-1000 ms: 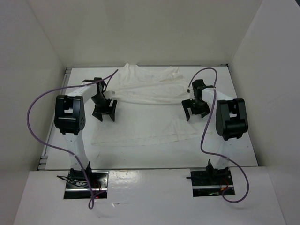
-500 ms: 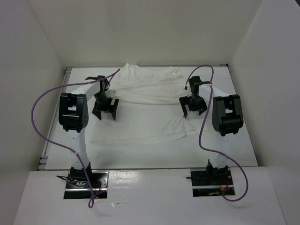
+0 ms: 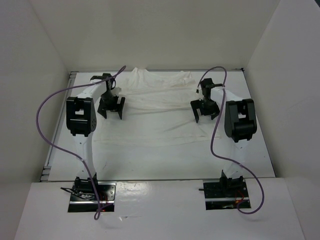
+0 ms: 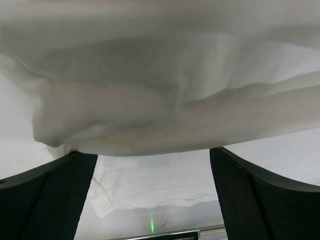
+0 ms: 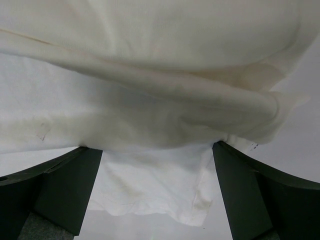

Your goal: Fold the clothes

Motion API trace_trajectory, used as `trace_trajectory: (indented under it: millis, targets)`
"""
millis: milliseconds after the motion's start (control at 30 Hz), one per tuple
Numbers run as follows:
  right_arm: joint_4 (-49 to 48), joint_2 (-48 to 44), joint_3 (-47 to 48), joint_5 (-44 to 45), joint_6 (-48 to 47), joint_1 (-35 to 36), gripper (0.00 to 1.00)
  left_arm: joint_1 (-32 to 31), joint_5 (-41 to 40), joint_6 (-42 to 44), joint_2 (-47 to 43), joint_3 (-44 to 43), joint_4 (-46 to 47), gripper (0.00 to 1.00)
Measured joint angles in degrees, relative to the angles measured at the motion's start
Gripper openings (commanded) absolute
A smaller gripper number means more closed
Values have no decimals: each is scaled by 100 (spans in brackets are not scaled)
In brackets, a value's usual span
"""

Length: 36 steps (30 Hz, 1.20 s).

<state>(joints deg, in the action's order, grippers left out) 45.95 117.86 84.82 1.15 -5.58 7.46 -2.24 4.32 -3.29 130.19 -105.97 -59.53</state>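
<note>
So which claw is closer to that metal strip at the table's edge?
Left. The left gripper hangs over the shirt's left part, toward the metal strip; the right gripper hangs over its right part, farther away.

wht table (image 3: 150,164), wrinkled wht clothes (image 3: 156,120) lying on far half

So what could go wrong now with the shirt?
The left tool and right tool are both open, so nothing holds the folded-over edge of the white shirt. It could slip back flat. Both tools sit right by that wrinkly fold, so a finger might snag the cloth and pull it crooked.
</note>
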Motion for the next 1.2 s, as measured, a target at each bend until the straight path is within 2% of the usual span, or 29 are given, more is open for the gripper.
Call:
trace_trajectory:
  millis: [367, 600, 867, 1067, 1133, 1200]
  targets:
    - [-70, 455, 734, -17, 63, -492, 100, 85, 85, 4, 293, -601, 190, 99]
    - [-107, 501, 802, 4, 59, -564, 100, 87, 181, 11, 708, -1390, 225, 99]
    - [-118, 492, 813, -31, -24, -568, 100, 98, 337, 28, 857, -1832, 328, 99]
    - [-177, 323, 822, -13, -199, -658, 100, 284, 625, 179, 706, -2326, 245, 99]
    - [-184, 92, 811, -33, -258, -721, 100, 437, 776, 291, 481, -2304, 166, 99]
    - [-273, -393, 632, -74, -323, -793, 100, 695, 984, 411, 31, -1886, 262, 97]
